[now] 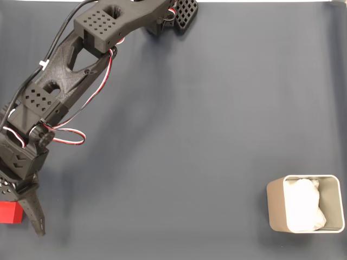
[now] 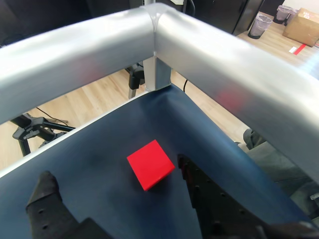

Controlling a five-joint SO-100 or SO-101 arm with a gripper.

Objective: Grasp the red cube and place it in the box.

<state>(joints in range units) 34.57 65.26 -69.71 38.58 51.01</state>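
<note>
The red cube [image 1: 10, 212] lies on the dark blue mat at the far left edge of the fixed view, beside one black finger [image 1: 32, 216] of my gripper. In the wrist view the red cube [image 2: 150, 164] sits on the mat between the two spread fingers of my gripper [image 2: 114, 171], closer to the right finger [image 2: 192, 174]. The gripper is open and nothing is held. The beige box [image 1: 276, 206] with its white lining [image 1: 303, 208] stands upright at the lower right of the fixed view, far from the arm.
The black arm [image 1: 81, 59] slants from the top centre down to the lower left. Silver frame rails [image 2: 159, 55] meet at a corner post just beyond the cube, where the mat [image 1: 190, 135] ends. A wooden floor lies past them.
</note>
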